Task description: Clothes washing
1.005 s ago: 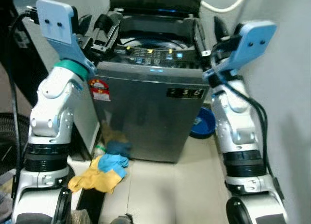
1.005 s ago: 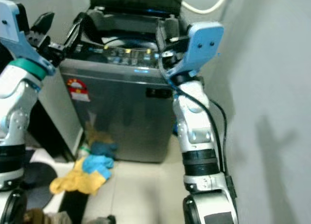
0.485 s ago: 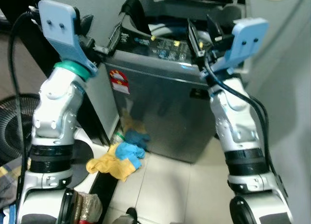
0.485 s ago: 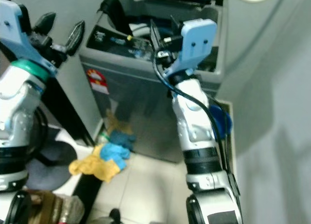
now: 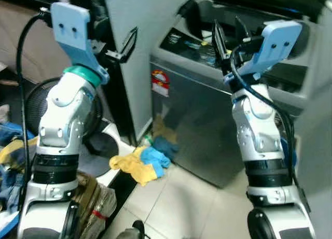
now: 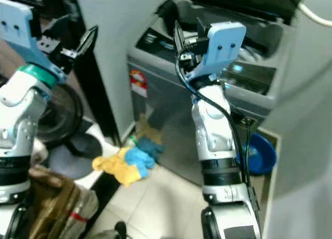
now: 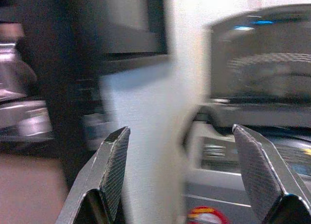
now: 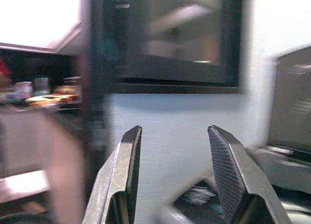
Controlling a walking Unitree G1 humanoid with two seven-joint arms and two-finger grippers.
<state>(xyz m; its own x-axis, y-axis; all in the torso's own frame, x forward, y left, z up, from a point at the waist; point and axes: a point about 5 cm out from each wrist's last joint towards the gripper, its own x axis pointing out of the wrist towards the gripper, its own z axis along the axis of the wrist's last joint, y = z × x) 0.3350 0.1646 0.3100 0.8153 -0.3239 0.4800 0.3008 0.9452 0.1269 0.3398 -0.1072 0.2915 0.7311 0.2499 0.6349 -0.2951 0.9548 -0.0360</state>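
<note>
A grey top-loading washing machine (image 5: pixel 207 104) stands to my right with its lid up. On the tiled floor at its front left corner lies a heap of yellow and blue cloth (image 5: pixel 142 164). Both arms are raised at chest height. My left gripper (image 6: pixel 75 34) is open and empty, held before a pale wall panel left of the washer. My right gripper (image 5: pixel 227 34) is open and empty too, in front of the washer's control panel. In the wrist views both the left gripper (image 7: pixel 184 170) and the right gripper (image 8: pixel 177 175) have their fingers wide apart with nothing between them.
A blue basin (image 6: pixel 262 153) sits on the floor behind the washer's right side. A round fan (image 5: pixel 36 101) rests low on the left, beside more clothes (image 5: pixel 10 145) and a brown bundle (image 6: pixel 57 197). A black frame runs along the wall panel.
The camera has swung left, so the washer now sits to the right and the fan and clothes at left came into view. Both grippers stay raised and open.
</note>
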